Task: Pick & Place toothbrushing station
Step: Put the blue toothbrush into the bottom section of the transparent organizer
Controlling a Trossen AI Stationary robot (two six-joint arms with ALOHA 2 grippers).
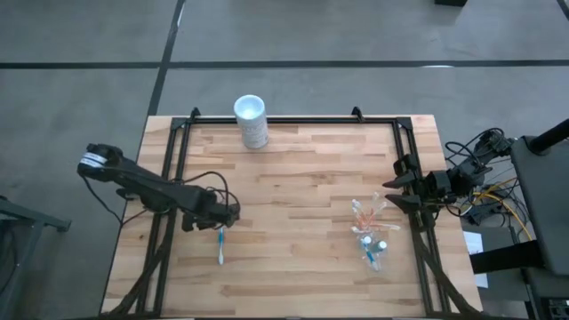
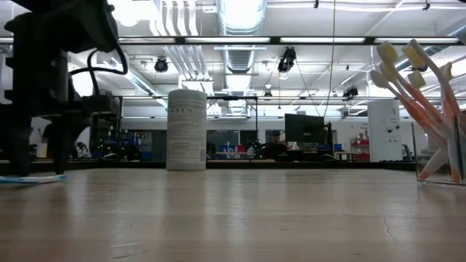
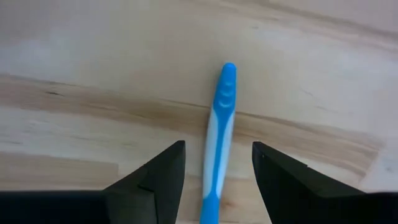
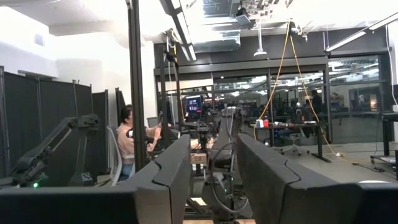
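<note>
A: Where's your left pincer (image 1: 224, 216)?

B: At the bench's (image 1: 293, 178) 8 o'clock. Its fingers (image 3: 163, 180) stand apart, astride the blue brush (image 3: 219, 140), which lies flat on the wood.

A: And the cup (image 1: 371, 247)?

B: At 4 o'clock, orange brushes (image 1: 364, 213) leaning in it. Your right pincer (image 1: 391, 194) waits high above the table at the 3 o'clock edge, fingers (image 4: 168, 168) parted, holding nothing. The white canister (image 1: 251, 121) stands at 12.

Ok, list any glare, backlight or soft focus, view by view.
Low view: bright ceiling strip lights put the left claw in near silhouette; the near tabletop looks soft. Left wrist view: even light, blue-and-white toothbrush sharp, faint sheen on the wood. Right wrist view: room lamps flare overhead. High view: flat light, no strong shadows.
</note>
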